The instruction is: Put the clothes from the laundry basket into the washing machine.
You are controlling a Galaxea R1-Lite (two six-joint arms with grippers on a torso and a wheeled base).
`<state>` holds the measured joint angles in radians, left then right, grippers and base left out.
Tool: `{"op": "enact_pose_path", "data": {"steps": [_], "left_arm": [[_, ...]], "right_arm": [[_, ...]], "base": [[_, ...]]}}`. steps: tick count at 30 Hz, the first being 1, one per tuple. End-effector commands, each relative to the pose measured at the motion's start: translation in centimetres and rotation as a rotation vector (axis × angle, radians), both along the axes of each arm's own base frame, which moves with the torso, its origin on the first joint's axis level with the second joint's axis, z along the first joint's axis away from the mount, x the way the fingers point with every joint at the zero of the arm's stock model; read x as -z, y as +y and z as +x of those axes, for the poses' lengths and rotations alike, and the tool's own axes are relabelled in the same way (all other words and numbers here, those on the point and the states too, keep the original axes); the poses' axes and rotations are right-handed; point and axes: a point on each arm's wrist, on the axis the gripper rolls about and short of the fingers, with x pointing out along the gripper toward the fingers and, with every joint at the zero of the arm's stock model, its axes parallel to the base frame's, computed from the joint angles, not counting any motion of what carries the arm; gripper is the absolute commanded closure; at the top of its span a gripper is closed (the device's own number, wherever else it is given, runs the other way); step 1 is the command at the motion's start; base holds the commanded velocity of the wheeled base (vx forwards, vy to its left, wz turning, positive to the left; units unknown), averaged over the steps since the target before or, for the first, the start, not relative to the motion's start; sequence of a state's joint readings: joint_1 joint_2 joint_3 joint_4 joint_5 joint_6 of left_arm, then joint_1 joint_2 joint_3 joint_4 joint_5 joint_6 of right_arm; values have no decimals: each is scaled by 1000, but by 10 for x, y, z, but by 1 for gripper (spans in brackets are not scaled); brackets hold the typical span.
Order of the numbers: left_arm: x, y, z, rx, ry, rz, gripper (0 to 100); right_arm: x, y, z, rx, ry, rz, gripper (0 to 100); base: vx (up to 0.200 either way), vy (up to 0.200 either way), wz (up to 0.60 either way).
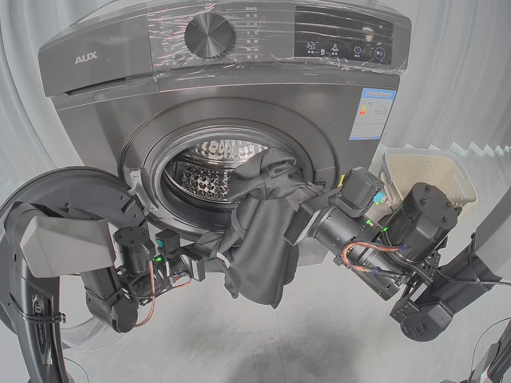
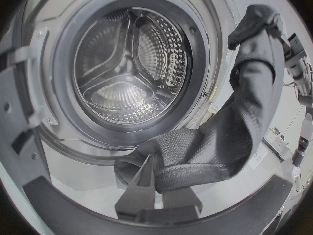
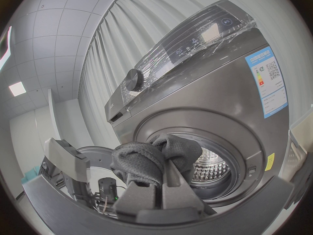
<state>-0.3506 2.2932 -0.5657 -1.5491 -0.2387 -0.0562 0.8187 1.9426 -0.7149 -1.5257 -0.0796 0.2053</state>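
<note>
Two grippers share one dark garment (image 1: 261,240) in front of the washing machine (image 1: 213,97), and everything here is placed against that machine's round opening (image 1: 159,182). The right gripper (image 1: 298,198) is clenched on a bunched upper part of the cloth at the opening's right rim, where the bunch pokes over the rim toward the drum (image 1: 213,179). The left gripper (image 1: 205,254) is clamped on a lower edge of the same garment, just below the opening's bottom rim. Between the two holds the fabric sags, and a long tail hangs below the opening, outside the machine.

Holding it at two points probably keeps the cloth gathered and its loose end under control, so the tail can follow the bunch inside rather than snag on the rim. The door (image 1: 58,230) is swung wide to the left of the opening, clear of the path. The laundry basket (image 1: 426,168) stands right of the opening, beside the machine; its inside is mostly hidden behind the right arm.
</note>
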Motion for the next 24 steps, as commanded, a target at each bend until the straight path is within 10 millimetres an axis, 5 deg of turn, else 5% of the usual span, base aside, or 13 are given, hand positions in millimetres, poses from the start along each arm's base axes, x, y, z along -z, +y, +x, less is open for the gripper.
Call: {"op": "enact_pose_path", "data": {"steps": [1, 14, 24], "left_arm": [[-35, 15, -18, -20, -56, -18, 100], [-56, 14, -30, 46, -97, -51, 100], [-105, 21, -43, 45, -245, -114, 100]], "right_arm": [[6, -10, 4, 30, 14, -12, 100], [25, -43, 22, 149, 94, -47, 100], [57, -40, 17, 129, 182, -133, 100]], "base": [[0, 0, 0], [0, 0, 0], [0, 0, 0]]}}
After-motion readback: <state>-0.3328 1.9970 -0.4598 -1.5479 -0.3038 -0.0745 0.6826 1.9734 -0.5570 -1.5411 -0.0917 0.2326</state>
